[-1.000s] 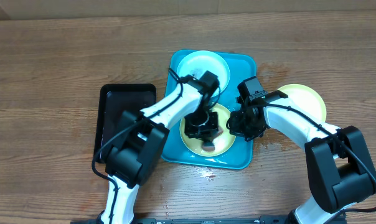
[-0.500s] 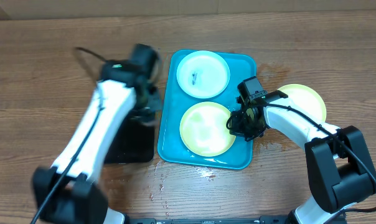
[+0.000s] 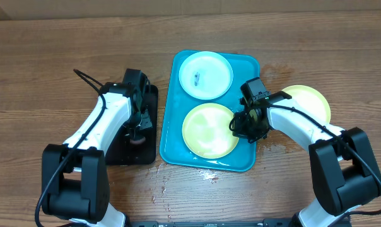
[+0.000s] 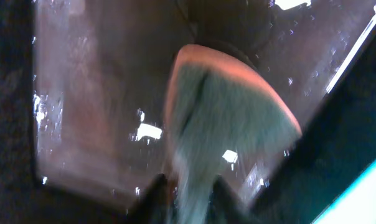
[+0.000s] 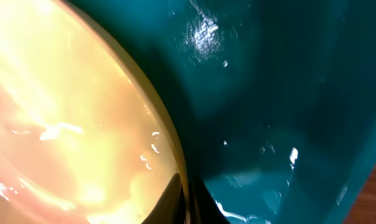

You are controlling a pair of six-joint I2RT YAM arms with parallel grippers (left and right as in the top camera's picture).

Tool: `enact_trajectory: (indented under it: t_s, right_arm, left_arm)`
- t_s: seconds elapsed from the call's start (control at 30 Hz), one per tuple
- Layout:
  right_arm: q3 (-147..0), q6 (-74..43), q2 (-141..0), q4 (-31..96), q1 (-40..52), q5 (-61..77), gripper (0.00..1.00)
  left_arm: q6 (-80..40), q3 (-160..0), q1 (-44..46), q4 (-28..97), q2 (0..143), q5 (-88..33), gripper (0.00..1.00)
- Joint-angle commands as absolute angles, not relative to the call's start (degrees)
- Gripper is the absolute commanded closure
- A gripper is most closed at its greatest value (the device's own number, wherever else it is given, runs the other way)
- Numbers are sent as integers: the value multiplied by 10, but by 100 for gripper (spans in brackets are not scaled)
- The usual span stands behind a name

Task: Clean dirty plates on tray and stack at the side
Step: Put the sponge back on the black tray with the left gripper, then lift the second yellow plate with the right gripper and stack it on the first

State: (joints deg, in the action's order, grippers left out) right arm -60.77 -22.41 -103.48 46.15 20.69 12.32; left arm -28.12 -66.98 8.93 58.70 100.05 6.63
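Observation:
The turquoise tray (image 3: 169, 142) holds a pale blue-white plate (image 3: 211, 70) with a small dark smear and, nearer me, a pale yellow-green plate (image 3: 206, 131) with no visible smear. My right gripper (image 3: 241, 125) is shut on that plate's right rim; the right wrist view shows the rim (image 5: 175, 163) pinched between the fingers (image 5: 187, 200) above the tray floor (image 5: 281, 93). A second yellow-green plate (image 3: 309, 103) lies on the table to the right. My left gripper (image 3: 139, 128) is over the black tray (image 3: 118, 150), opening to release a green sponge with an orange edge (image 4: 228, 118).
The black tray's floor (image 4: 94, 93) is wet and glossy. Water drops (image 3: 207, 176) lie on the wooden table in front of the turquoise tray, and a damp patch (image 3: 275, 68) shows to its right. Cardboard lines the far edge.
My left arm has swung with the sponge from the near yellow-green plate over to the black tray at the left. The right gripper has not moved.

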Motion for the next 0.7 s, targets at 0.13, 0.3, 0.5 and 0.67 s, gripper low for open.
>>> enact_trajectory:
  t_s: [0.13, 0.3, 0.5, 0.67]
  right_arm:
    - [-708, -192, -980, 554, 235, 6, 96]
    - [-815, -135, -935, 566, 314, -57, 96]
    - [-878, -130, -933, 474, 436, -167, 96]
    - [-868, -130, -973, 355, 520, -259, 96]
  left_arm:
    - [-262, -804, 35, 683, 917, 13, 29]
    - [-228, -900, -15, 740, 847, -39, 15]
    - [-217, -994, -72, 782, 772, -102, 0]
    - [-217, -1016, -89, 788, 709, -110, 1]
